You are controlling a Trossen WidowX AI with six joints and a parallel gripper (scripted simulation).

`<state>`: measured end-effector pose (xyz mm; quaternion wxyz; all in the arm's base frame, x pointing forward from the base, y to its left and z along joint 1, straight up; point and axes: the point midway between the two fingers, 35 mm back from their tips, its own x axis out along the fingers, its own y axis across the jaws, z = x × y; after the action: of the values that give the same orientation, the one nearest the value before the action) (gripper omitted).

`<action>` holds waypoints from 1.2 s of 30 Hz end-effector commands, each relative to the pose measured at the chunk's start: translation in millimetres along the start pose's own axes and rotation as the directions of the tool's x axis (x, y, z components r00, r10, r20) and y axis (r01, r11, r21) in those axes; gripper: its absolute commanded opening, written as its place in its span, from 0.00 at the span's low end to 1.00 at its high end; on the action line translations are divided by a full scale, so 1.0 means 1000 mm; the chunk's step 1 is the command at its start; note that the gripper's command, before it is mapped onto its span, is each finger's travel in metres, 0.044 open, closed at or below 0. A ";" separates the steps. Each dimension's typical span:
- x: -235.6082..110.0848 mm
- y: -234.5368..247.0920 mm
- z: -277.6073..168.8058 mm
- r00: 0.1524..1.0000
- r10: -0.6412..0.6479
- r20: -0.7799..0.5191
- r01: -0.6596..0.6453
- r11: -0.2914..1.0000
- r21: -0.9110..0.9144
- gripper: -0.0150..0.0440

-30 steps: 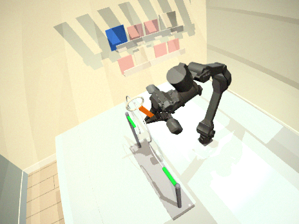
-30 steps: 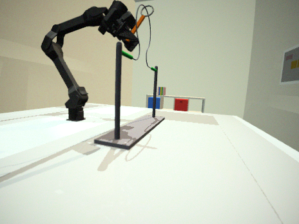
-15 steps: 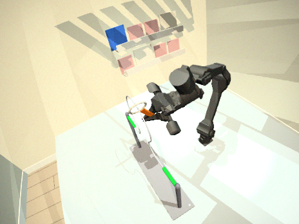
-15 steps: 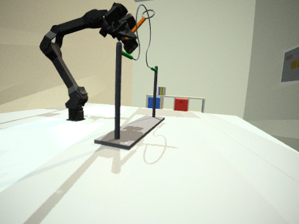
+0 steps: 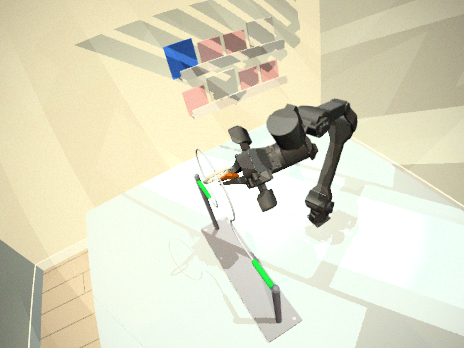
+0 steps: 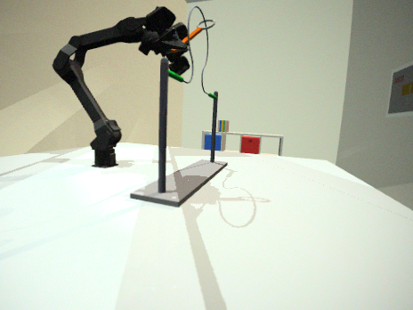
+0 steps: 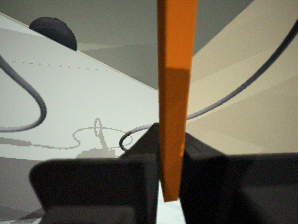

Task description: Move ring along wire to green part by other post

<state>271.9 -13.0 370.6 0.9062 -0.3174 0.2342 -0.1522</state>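
Writing is nowhere legible. Two posts (image 6: pixel 163 129) (image 6: pixel 214 126) share one baseplate (image 6: pixel 180 182) on the surface (image 6: pixel 289 249); two green parts (image 6: pixel 175 76) (image 6: pixel 212 94) flank one wire (image 6: pixel 201 71). End effector (image 6: pixel 177 44) clamps the orange handle (image 6: pixel 192 35), ring (image 6: pixel 206 23) high around the wire's loop.

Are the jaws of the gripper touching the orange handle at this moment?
Touching. In the wrist view the orange handle runs down between the two dark jaws of the gripper with no gap on either side, so the jaws are clamped on it.

orange handle (image 6: pixel 192 34) tilted up, its ring (image 6: pixel 206 24) circling the wire (image 6: pixel 202 73).
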 end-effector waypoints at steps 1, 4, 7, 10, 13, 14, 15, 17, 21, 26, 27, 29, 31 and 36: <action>0.001 0.000 -0.002 1.000 -0.023 0.000 0.023 0.999 -0.046 0.00; 0.001 -0.001 -0.002 0.999 -0.043 0.006 0.043 0.996 -0.077 0.00; 0.001 -0.002 -0.002 0.998 -0.062 0.012 0.063 0.992 -0.108 0.00; 0.001 -0.004 -0.002 0.997 -0.081 0.019 0.083 0.987 -0.138 0.00; 0.001 -0.005 -0.002 0.995 -0.100 0.027 0.103 0.980 -0.169 0.00; 0.001 -0.005 -0.002 0.994 -0.106 0.029 0.109 0.978 -0.179 0.00; 0.001 -0.006 -0.002 0.993 -0.112 0.032 0.116 0.975 -0.189 0.00; 0.001 -0.007 -0.001 0.992 -0.124 0.037 0.129 0.969 -0.209 0.00; 0.001 -0.008 -0.001 0.988 -0.148 0.049 0.156 0.956 -0.249 0.00; 0.001 -0.010 0.000 0.982 -0.177 0.065 0.189 0.936 -0.297 0.00; 0.001 -0.011 0.000 0.981 -0.183 0.068 0.195 0.931 -0.307 0.00; 0.001 -0.012 0.000 0.978 -0.194 0.075 0.208 0.922 -0.326 0.00; 0.001 -0.013 0.000 0.975 -0.205 0.082 0.221 0.912 -0.345 0.00; 0.001 -0.014 0.001 0.967 -0.232 0.101 0.253 0.885 -0.391 0.00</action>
<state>271.7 -22.6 382.9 0.8124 -0.5111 0.1947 -0.2021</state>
